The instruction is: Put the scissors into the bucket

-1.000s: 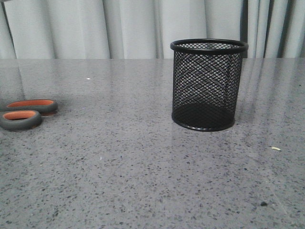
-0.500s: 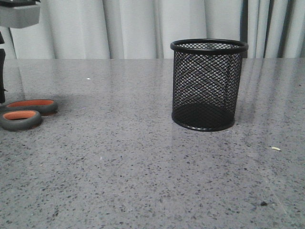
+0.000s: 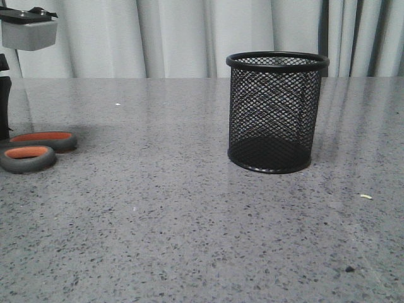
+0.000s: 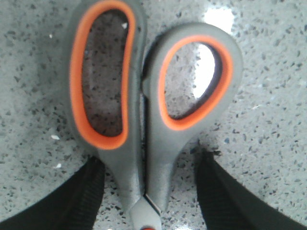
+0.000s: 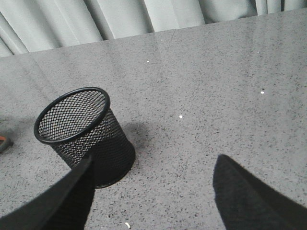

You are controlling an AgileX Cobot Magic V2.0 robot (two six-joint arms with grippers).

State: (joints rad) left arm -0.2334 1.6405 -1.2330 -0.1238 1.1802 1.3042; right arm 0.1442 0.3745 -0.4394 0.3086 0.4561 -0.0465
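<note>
Scissors point(image 3: 35, 149): lying flat on the grey speckled table point(image 3: 189, 214) at its far-left edge in the front view, dark grey loop handles lined in orange, the two loops side by side and pointing right toward the middle of the table; the blades run off the left edge of that view and cannot be seen. In the left wrist view the scissors point(image 4: 144, 110) fill the picture, handles closed against each other, an orange spot just showing at the pivot. Left gripper point(image 4: 149, 191): spread wide, its two black fingers point(image 4: 72, 201) standing one on each side of the scissors' neck just below the loops, apart from the plastic and not pinching it; in the front view only a grey block and a dark part of this arm point(image 3: 6, 107) show at the left edge, above and behind the handles. Bucket point(image 3: 276, 112): black wire-mesh cup with a solid rim and solid base, upright, right of centre, well apart from the scissors. Right gripper point(image 5: 151, 191): spread, holding nothing, hovering above the table with the bucket point(image 5: 84, 134) near one finger. Pale curtain point(image 3: 177, 38): hanging along the far side of the table.
</note>
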